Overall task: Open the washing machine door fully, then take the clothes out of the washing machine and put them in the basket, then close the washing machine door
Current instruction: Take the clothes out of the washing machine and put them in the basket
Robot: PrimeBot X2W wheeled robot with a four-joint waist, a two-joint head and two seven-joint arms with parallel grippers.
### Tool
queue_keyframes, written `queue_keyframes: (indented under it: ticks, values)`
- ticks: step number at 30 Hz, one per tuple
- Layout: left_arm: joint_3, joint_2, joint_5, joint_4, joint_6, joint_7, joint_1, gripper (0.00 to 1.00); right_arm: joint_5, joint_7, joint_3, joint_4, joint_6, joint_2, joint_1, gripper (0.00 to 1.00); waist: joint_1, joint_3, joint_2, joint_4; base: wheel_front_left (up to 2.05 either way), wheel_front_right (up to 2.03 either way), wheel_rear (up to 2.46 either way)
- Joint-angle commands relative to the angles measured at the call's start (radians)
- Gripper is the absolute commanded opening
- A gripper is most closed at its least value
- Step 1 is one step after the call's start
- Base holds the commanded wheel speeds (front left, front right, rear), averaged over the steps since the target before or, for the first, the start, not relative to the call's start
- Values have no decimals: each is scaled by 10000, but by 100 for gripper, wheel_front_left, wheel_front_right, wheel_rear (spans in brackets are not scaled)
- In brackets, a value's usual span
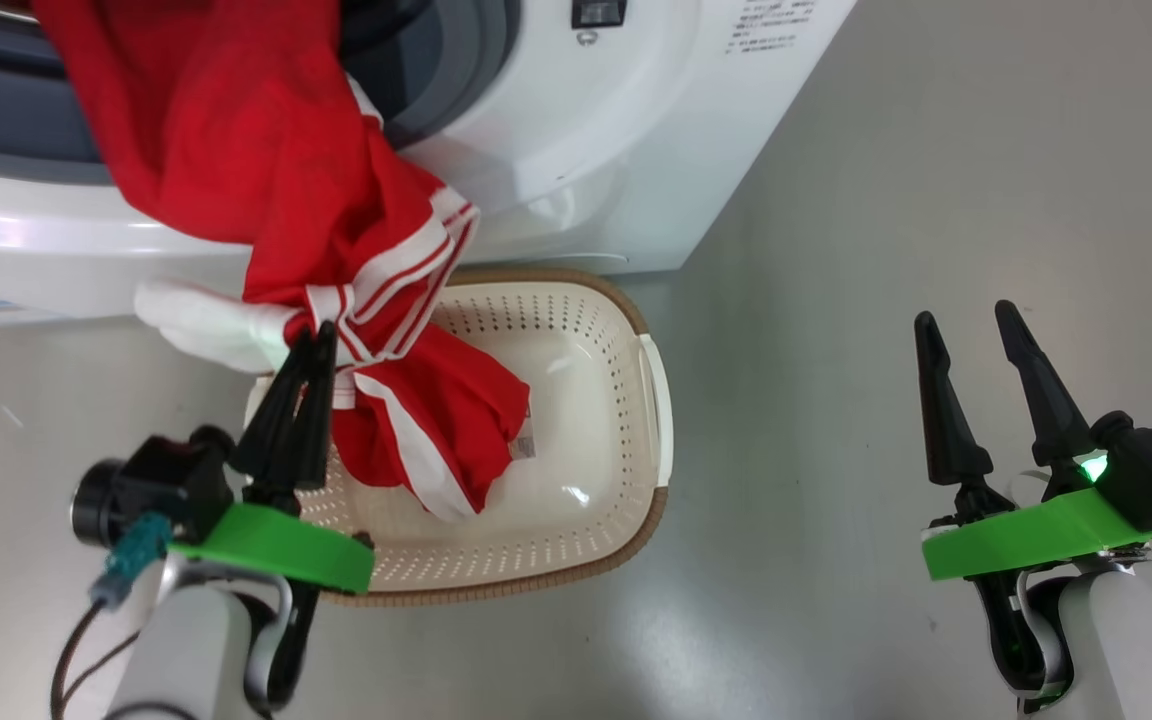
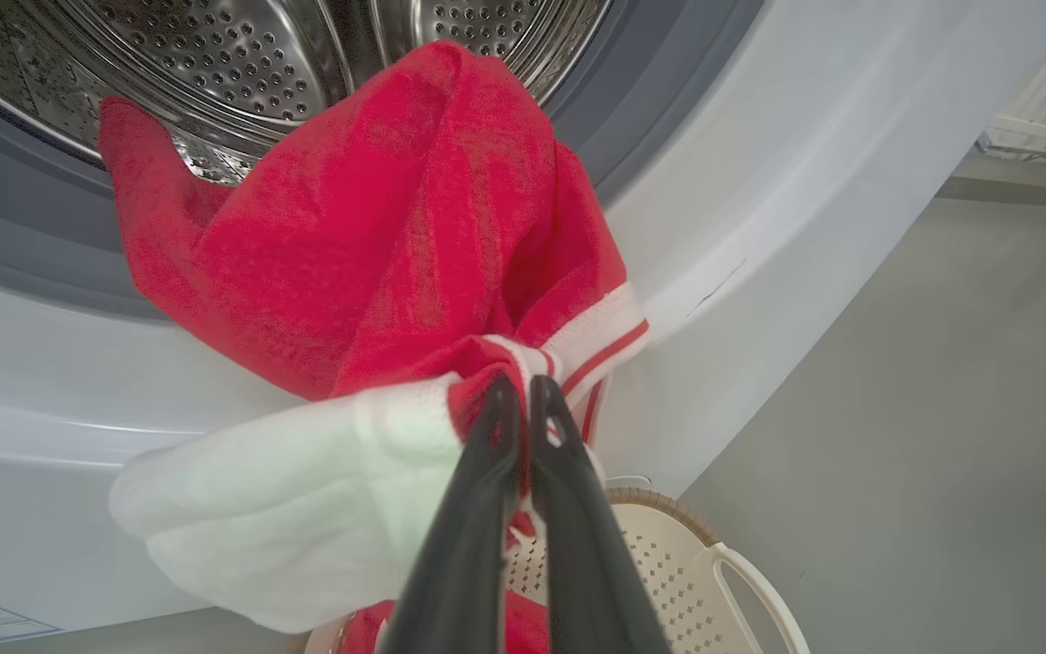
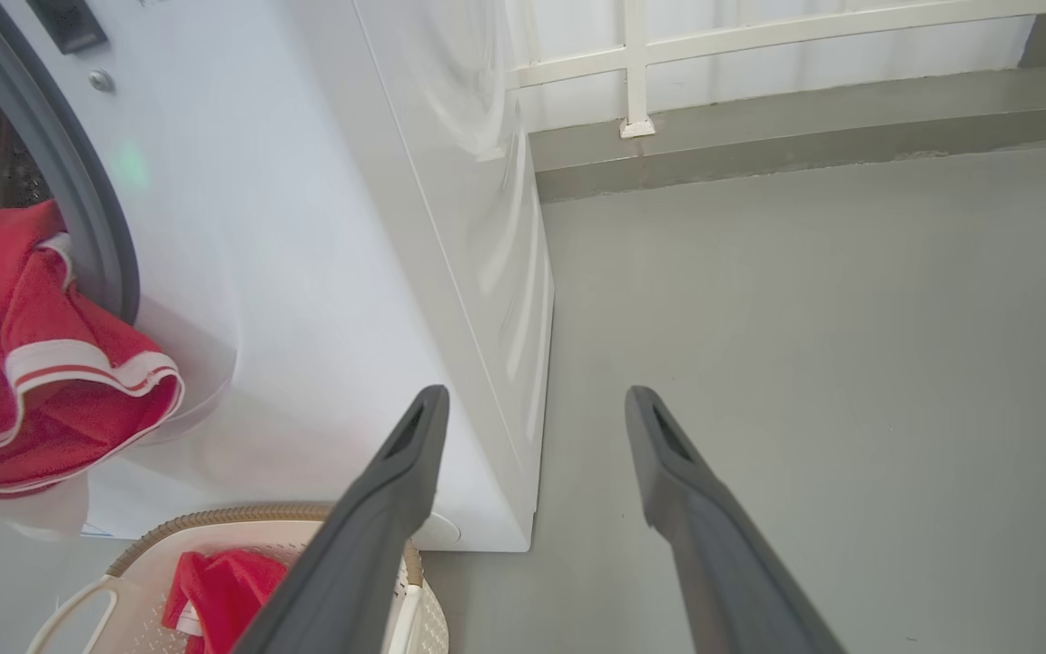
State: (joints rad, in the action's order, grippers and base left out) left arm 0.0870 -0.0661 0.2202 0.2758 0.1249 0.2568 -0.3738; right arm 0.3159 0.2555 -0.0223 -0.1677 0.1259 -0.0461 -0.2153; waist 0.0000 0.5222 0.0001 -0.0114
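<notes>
The left fingers [image 1: 274, 412] are pressed together on a striped hem of the red clothes [image 1: 236, 130], which hang from the washing machine [image 1: 586, 150] drum down into the basket [image 1: 576, 420] on the floor [image 1: 886, 200]; the right fingers [image 1: 948, 415] stand spread, empty, well apart

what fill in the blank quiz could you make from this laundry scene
The left gripper is ____ on the red clothes.
The right gripper is open and holds ____.
The clothes hang from the washing machine over the basket, whose rim is ____.
Missing words: shut, nothing, brown.
</notes>
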Motion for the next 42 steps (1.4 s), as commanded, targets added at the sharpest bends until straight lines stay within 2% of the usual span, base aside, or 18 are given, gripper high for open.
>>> queue_keyframes:
  ticks: [1, 8, 17, 18, 20, 22, 23, 25, 26, 42]
  values:
    - [-143, -318, 19, 154, 57, 49, -323, 0, 73, 63, 259, 242, 48, -41, -100, 100, 0, 261, -1, -119, 0, 0, 0]
    - [97, -669, 245, 2148, 57, 49, -1515, 0, 167, 63, 439, 308, 48, -41, -375, 100, 0, 893, -1, -396, 0, 0, 0]
    - [102, -811, 531, 3404, 57, 49, -2441, 0, 259, 63, 519, 362, 48, -41, -515, 100, 0, 1255, -1, -525, 0, 0, 0]
    - [100, -830, 556, 3469, 57, 49, -2500, 4, 258, 63, 518, 358, 48, -41, -523, 100, 0, 1260, -1, -523, 0, 0, 0]
    - [97, -845, 587, 3565, 57, 49, -2567, 32, 239, 63, 513, 340, 48, -41, -528, 100, 0, 1249, -1, -512, 0, 0, 0]
    - [73, -859, 611, 3566, 57, 49, -2623, 49, 224, 63, 504, 326, 48, -41, -551, 100, 0, 1239, -1, -496, 0, 0, 0]
    - [56, -859, 630, 3555, 57, 49, -2634, 74, 217, 63, 499, 320, 48, -41, -564, 100, 0, 1230, -1, -483, 0, 0, 0]
    - [39, -851, 655, 3534, 57, 49, -2635, 96, 204, 63, 482, 312, 48, -41, -583, 100, 0, 1210, -1, -453, 0, 0, 0]
    - [26, -844, 664, 3511, 57, 49, -2632, 100, 197, 63, 473, 310, 48, -41, -589, 100, 0, 1201, -1, -437, 0, 0, 0]
    - [-59, -703, 737, 2823, 57, 49, -2346, 100, 41, 63, 325, 276, 48, -41, -549, 100, 0, 947, -1, -176, 0, 0, 0]
